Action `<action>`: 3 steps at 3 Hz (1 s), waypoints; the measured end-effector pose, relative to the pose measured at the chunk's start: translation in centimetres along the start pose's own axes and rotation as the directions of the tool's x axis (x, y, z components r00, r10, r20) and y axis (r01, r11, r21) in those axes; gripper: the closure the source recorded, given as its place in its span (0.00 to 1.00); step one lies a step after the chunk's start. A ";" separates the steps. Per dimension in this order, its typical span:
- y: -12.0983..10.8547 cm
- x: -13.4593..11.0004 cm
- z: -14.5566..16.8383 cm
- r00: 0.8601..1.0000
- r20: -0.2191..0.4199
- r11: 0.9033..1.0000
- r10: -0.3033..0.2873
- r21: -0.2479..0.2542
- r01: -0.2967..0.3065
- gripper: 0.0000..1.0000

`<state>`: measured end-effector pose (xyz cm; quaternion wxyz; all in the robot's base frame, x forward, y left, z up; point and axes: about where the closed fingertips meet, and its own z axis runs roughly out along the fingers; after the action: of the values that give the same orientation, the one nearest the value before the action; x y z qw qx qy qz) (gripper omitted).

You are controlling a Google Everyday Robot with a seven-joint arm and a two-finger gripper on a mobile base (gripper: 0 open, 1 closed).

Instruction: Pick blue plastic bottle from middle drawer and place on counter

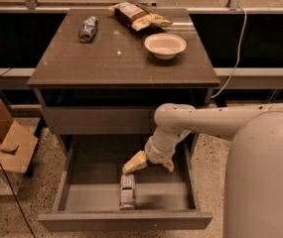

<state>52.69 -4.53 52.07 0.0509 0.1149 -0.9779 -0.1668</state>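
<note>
Grey floor of the pulled-out drawer (94,198), and the blue bottle (127,190) lies there near the front edge. The pincer (152,164) hangs just beyond its far end, fingers spread wide, gripping nothing.

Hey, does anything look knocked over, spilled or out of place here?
Nothing is spilled. A darker bottle lies on its side on the counter, and the blue plastic bottle lies flat in the middle drawer. The gripper hangs open just above it.
</note>
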 end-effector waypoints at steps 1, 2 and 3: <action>0.7 -1.0 2.5 0.999 -0.050 0.999 0.015 -0.042 -0.017 0.00; 0.7 -1.0 2.5 0.999 -0.050 0.999 0.015 -0.042 -0.017 0.00; 0.8 -1.8 6.1 0.989 -0.082 0.991 0.121 -0.046 -0.125 0.00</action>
<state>53.47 -1.47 46.53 0.1029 0.0596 -0.9758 -0.1837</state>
